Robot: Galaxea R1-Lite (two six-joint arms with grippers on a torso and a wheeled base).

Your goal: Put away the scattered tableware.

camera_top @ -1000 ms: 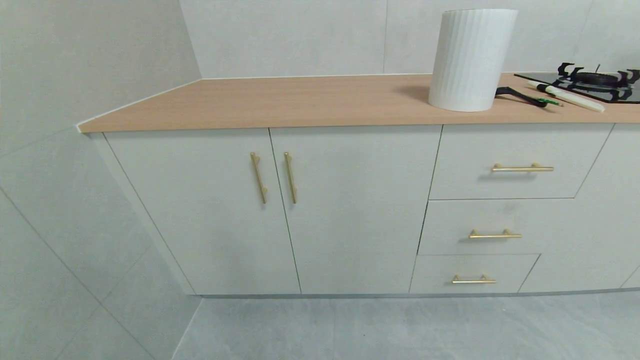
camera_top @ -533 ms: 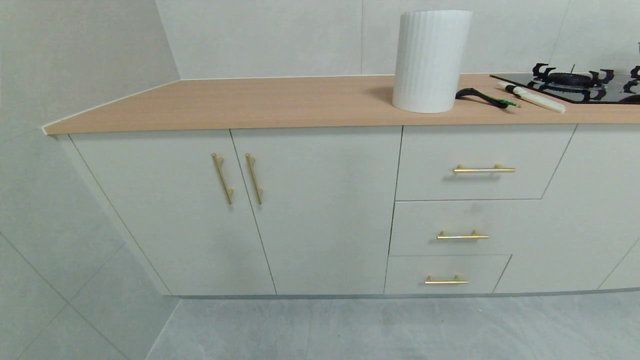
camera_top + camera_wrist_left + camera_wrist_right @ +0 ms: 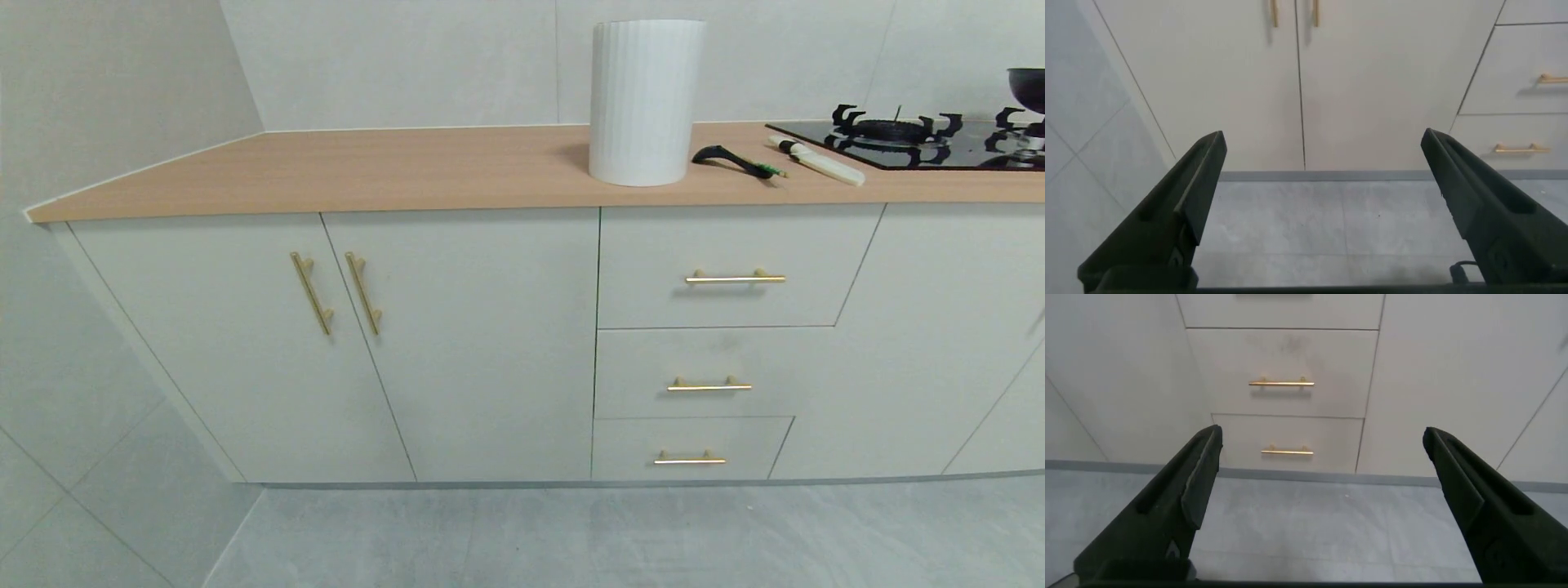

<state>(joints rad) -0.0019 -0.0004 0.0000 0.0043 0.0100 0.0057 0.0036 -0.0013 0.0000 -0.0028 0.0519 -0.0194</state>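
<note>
Hangs with left gripper (image 3: 1323,140) and right gripper (image 3: 1323,434) both spread wide, low before cabinet doors (image 3: 1372,73) and drawers (image 3: 1282,367), well apart from black-handled utensil (image 3: 729,158) and white utensil (image 3: 819,162) lying upper right on countertop (image 3: 367,167), beside ribbed white canister (image 3: 645,102).

The head camera swings toward the robot's right, so everything slides leftward in its view. Nothing on the counter (image 3: 367,167) itself moves. The white ribbed canister (image 3: 645,102) now stands near mid-picture and more of the hob (image 3: 898,145) shows. A dark pot (image 3: 1027,86) comes in at the edge, high above and rightward of the right claw (image 3: 1321,433).
</note>
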